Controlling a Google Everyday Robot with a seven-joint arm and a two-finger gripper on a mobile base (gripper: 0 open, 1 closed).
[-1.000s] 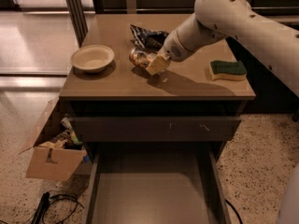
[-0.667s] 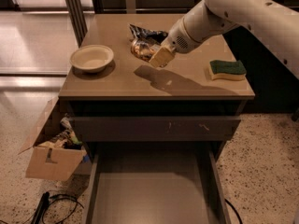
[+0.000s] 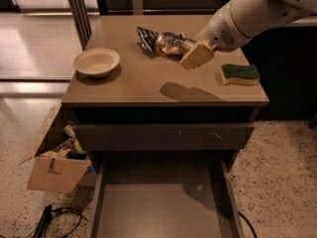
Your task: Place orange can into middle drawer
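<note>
Over the counter [image 3: 133, 86], behind the pulled-out middle drawer [image 3: 158, 209] — orange can [image 3: 171, 44] in the gripper [image 3: 192, 54].

Reaches in past the back right corner on a white arm [image 3: 257, 11]; cardboard box [image 3: 54, 170] on the floor beyond the left edge, pale bowl [image 3: 96, 62] near the left edge, green sponge [image 3: 239, 73] by the right edge, blue foil bag [image 3: 146, 36] toward the back edge. Pinches the can sideways, raised over mid-counter just beside the bag — drawer low beneath the front edge.
</note>
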